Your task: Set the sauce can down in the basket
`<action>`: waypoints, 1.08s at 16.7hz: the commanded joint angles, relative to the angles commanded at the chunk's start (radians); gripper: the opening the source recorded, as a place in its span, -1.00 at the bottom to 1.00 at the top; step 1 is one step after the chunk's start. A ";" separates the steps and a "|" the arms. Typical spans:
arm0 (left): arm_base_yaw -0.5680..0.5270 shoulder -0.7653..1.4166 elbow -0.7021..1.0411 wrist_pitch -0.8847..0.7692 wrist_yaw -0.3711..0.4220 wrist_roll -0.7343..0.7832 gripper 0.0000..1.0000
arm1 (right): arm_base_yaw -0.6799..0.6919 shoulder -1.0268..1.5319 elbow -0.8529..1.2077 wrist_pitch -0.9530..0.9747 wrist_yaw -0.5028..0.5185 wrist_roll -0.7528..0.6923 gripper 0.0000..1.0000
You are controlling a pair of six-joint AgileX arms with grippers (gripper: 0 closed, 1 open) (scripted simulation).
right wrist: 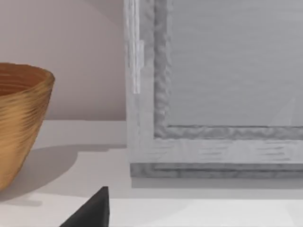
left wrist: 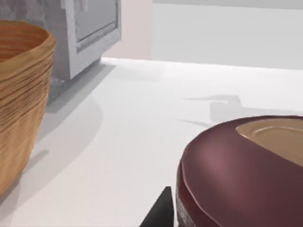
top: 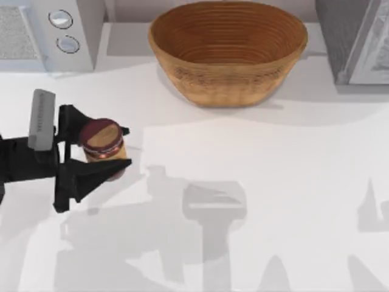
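A: Start at the left claw (top: pixel 103 152). What is it doing?

B: It is clamped on the sauce can (top: pixel 102 142), one finger on the far side and one on the near side of it. The can stands upright with its brown top showing from above, at the left of the surface (top: pixel 255 182). Whether it rests on the surface or hangs just clear of it I cannot tell.

A: And the right claw?

B: One dark fingertip (right wrist: pixel 92 210) shows in the right wrist view, at the bottom left of it. I cannot tell if it is open or closed.

A: Which way does the can have to go?

B: The basket (top: pixel 228 52) sits at the far edge near the middle, so it lies to the right of the left claw and farther away, well apart from it. The left arm is the one already holding, so I judge the carry falls to it: up, over the near rim, then down with the can's long axis kept vertical.

A: Any writing on the can?

B: A tan and red band runs around it, but no words can be read.
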 joint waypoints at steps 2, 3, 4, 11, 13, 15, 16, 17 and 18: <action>-0.032 0.015 0.056 -0.052 -0.066 -0.013 -1.00 | 0.000 0.000 0.000 0.000 0.000 0.000 1.00; -0.051 0.019 0.096 -0.080 -0.113 -0.018 -1.00 | 0.000 0.000 0.000 0.000 0.000 0.000 1.00; -0.072 0.021 0.140 -0.106 -0.168 -0.022 -1.00 | 0.000 0.000 0.000 0.000 0.000 0.000 1.00; -0.218 0.032 0.397 -0.282 -0.504 -0.050 -1.00 | 0.000 0.000 0.000 0.000 0.000 0.000 1.00; -0.252 0.029 0.477 -0.327 -0.619 -0.058 -1.00 | 0.000 0.000 0.000 0.000 0.000 0.000 1.00; -0.297 0.033 0.571 -0.384 -0.764 -0.062 -1.00 | 0.000 0.000 0.000 0.000 0.000 0.000 1.00; -0.320 0.037 0.622 -0.420 -0.831 -0.066 -1.00 | 0.000 0.000 0.000 0.000 0.000 0.000 1.00; -0.341 0.040 0.668 -0.456 -0.889 -0.072 -1.00 | 0.000 0.000 0.000 0.000 0.000 0.000 1.00; -0.362 0.042 0.706 -0.493 -0.938 -0.079 -1.00 | 0.000 0.000 0.000 0.000 0.000 0.000 1.00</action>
